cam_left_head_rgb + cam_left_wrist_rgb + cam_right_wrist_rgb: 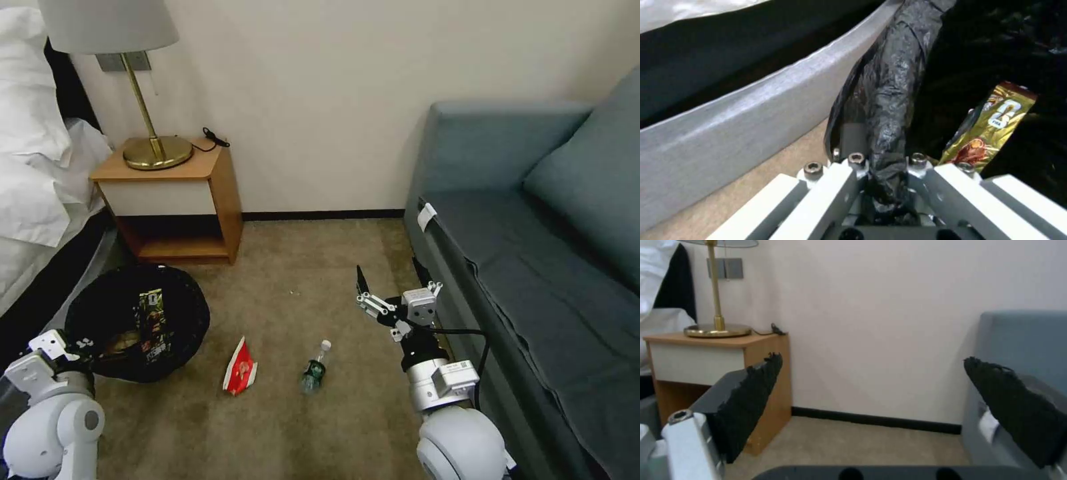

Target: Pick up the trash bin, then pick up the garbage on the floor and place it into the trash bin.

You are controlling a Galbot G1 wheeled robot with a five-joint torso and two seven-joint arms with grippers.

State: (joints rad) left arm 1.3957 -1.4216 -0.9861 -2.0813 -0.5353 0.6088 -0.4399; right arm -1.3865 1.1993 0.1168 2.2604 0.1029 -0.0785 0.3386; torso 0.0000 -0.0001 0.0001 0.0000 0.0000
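— Our left claw (882,186) pinches the crinkled black liner at the rim of the trash bin (137,323), which sits low at our left beside the bed.
— And inside?
— We see a glossy brown-gold candy wrapper (991,125) lying in the bag.
— Our right claw (392,280) hangs empty near the sofa, its ragged-padded fingers (751,400) spread wide. On the carpet between us lie the red-white snack packet (240,368) and the small clear bottle (315,368), just apart.

gold candy wrapper (991,126), large "2", perhaps "FIFA"
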